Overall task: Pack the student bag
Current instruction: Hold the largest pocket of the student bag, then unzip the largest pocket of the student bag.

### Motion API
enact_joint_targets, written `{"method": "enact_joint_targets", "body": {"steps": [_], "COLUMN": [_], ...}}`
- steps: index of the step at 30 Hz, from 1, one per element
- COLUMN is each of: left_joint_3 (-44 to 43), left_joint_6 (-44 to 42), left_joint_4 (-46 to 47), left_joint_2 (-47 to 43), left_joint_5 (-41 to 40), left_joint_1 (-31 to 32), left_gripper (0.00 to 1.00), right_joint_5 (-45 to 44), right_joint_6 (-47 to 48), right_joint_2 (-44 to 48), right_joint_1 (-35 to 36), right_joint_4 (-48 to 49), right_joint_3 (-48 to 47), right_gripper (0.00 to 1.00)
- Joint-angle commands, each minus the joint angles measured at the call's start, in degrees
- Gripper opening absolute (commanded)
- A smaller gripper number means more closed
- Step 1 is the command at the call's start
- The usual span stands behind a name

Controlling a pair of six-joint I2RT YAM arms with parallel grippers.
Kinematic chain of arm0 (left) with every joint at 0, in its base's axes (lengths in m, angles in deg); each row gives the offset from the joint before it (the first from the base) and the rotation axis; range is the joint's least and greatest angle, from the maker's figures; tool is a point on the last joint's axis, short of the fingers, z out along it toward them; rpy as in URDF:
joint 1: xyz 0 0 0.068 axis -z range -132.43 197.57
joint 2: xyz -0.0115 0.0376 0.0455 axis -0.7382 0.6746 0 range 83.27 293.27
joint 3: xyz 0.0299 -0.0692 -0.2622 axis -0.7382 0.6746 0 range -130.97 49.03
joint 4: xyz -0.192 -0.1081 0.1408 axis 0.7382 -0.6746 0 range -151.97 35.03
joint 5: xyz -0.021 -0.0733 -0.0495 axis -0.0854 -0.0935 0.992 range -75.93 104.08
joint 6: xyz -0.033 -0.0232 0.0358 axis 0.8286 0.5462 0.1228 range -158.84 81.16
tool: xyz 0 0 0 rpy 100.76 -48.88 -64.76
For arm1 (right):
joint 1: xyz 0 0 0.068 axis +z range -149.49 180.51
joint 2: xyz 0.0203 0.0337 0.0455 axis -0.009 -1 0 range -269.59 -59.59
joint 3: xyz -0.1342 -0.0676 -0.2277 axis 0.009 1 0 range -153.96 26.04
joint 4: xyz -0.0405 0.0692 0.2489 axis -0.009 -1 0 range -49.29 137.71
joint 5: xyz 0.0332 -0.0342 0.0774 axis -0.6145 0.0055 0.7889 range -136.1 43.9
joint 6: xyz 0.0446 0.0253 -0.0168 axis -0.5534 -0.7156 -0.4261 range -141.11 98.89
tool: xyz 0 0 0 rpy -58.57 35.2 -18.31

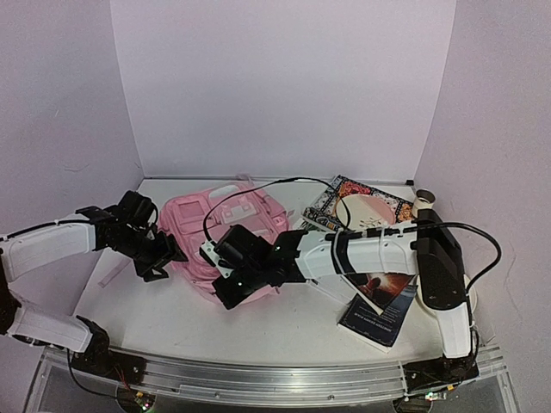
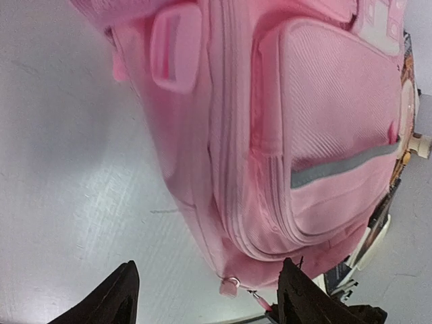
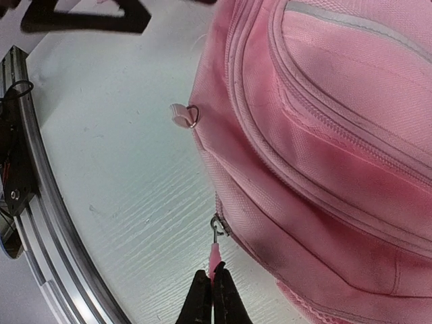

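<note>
- Left of frame: the left claw (image 1: 164, 256) stands wide open, holding nothing, just beside the bag's left edge. It looks best used to pin the slack cloth while the zip runs.
- Centre: the student bag (image 1: 225, 225) lies flat on the white tabletop (image 1: 284, 323). It is pale-pink woven fabric, padded and soft, with a rounded front pocket (image 2: 337, 101) crossed by a grey strip (image 2: 344, 165).
- Right of centre: the right claw (image 3: 212, 275) is pinched shut on a thin pink zip pull (image 3: 215, 256) at the bag's lower edge. A steady draw along the zip track seems wisest.
- Far right: glossy books (image 1: 379, 310) lie near.
</note>
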Motion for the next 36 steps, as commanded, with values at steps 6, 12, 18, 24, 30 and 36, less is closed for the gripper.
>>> {"method": "enact_joint_targets", "body": {"steps": [6, 12, 18, 24, 30, 36], "left_joint_3": [10.27, 13.25, 13.07, 11.57, 12.74, 10.53], "left_joint_6": [18.74, 22.56, 23.37, 21.48, 20.77, 17.14], "left_joint_4": [12.63, 18.67, 24.51, 25.46, 25.3, 18.07], "left_joint_2": [-7.99, -6.41, -1.2, 1.4, -0.73, -3.75], "left_joint_5": [2.72, 2.04, 0.84, -1.58, -4.34, -10.53], "left_joint_1": [7.01, 9.82, 11.87, 12.14, 12.11, 12.02], "left_gripper": [0.71, 0.65, 0.5, 0.16, 0.0, 0.0], "right_joint_5": [-0.5, -0.32, -0.07, -0.89, -3.52, -6.61], "right_joint_6": [-2.08, -2.48, -2.5, -2.5, -1.81, -1.27], "right_joint_2": [0.62, 0.44, 0.26, 1.85, 5.24, 10.42], "right_joint_1": [1.1, 1.28, 1.36, 1.43, 1.36, 0.55], "right_joint_4": [2.49, 3.72, 4.08, 4.07, 3.97, 3.12], "right_joint_3": [1.84, 2.0, 1.77, 4.67, 10.45, 16.33], "right_gripper": [0.0, 0.0, 0.0, 0.0, 0.0, 0.0]}}
